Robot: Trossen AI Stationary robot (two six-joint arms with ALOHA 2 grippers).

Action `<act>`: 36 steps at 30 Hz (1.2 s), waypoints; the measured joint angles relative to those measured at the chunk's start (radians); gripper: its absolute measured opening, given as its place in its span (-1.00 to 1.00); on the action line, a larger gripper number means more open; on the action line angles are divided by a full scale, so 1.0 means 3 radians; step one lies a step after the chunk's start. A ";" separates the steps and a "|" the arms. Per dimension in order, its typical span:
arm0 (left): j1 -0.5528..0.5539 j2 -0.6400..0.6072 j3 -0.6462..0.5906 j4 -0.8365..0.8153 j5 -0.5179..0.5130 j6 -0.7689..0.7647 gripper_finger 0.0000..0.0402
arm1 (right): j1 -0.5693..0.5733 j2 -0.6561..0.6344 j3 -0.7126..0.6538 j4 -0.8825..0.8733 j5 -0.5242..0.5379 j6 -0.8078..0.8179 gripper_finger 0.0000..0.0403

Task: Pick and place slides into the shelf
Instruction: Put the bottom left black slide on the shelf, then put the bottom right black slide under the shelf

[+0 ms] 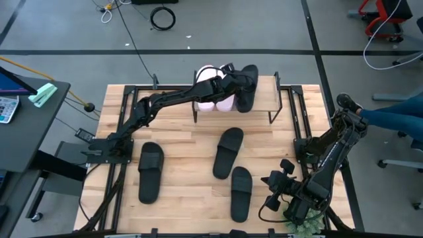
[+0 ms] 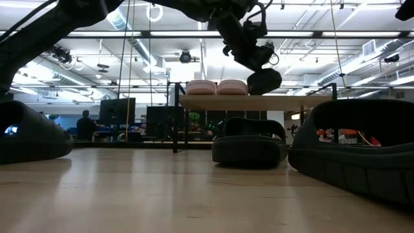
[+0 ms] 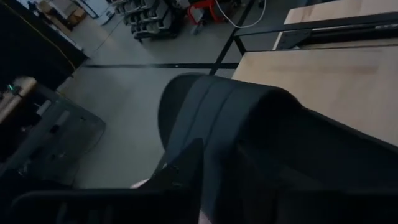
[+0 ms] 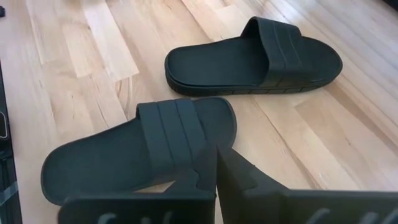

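The shelf [image 1: 266,94] stands at the table's far edge, and its wooden board [image 2: 297,101] carries two pink slides [image 1: 210,99] [image 2: 216,87] side by side. My left gripper [image 1: 228,82] [image 2: 249,50] reaches over the shelf, opening on a black slide [image 1: 247,86] [image 2: 264,81] just right of the pink pair. Three more black slides lie flat on the table [image 1: 151,170] [image 1: 229,151] [image 1: 240,192]. My right gripper [image 1: 271,182] [image 4: 216,155] waits shut near the right front corner, beside the nearest black slide [image 4: 140,155]. My left gripper meets the black slide at its long side facing the pink slides [image 1: 238,84], coming from the table's left and slanting down. In the wrist view one finger [image 3: 185,171] lies against the slide's dark body [image 3: 249,118]. The slide hangs tilted just above the board; I cannot tell whether it touches it.
Free board remains right of the tilted slide, up to the shelf's black frame post [image 1: 276,86]. A desk with a screen [image 1: 13,99] stands left of the table. A person's trouser leg shows beyond the right edge. Cables lie on the floor behind.
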 joint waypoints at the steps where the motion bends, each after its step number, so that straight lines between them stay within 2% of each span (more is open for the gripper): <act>1: -0.0003 0.0000 0.0000 -0.0015 0.0007 -0.0054 -0.45 | 0.0000 0.0000 0.0000 0.0000 0.0000 0.0000 -0.98; 7: -0.0010 -0.0005 0.0001 -0.0131 0.0459 -0.0348 -0.18 | 0.0000 0.0000 0.0000 0.0000 0.0000 0.0000 -0.98; 15: -0.0152 -0.0006 0.0001 -0.0192 0.0486 -0.0434 -0.02 | 0.0000 0.0000 0.0000 -0.0004 0.0011 0.0081 -0.98; 19: -0.0342 -0.0019 0.0001 -0.0219 0.0490 -0.0415 -0.05 | 0.0000 0.0000 0.0000 -0.0233 0.0225 0.0197 -0.98; 25: -0.0696 -0.0228 0.0011 -0.0630 0.0474 -0.0055 -0.19 | -0.0002 -0.0001 0.0000 -0.1119 0.0412 0.1098 -0.99; 29: -0.0962 -0.0460 0.0010 -0.1357 0.0452 -0.0322 -0.38 | -0.0002 -0.0055 0.0000 -0.1513 0.0440 0.1663 -0.98; 33: -0.1264 -0.0659 0.0011 -0.2082 0.0447 -0.0680 -0.72 | -0.0021 -0.0123 0.0000 -0.1403 0.0459 0.1679 -0.98; 36: -0.1502 -0.0684 0.0010 -0.2599 0.0453 -0.0996 -0.95 | -0.0025 -0.0139 0.0000 -0.1106 0.0284 0.1372 -0.99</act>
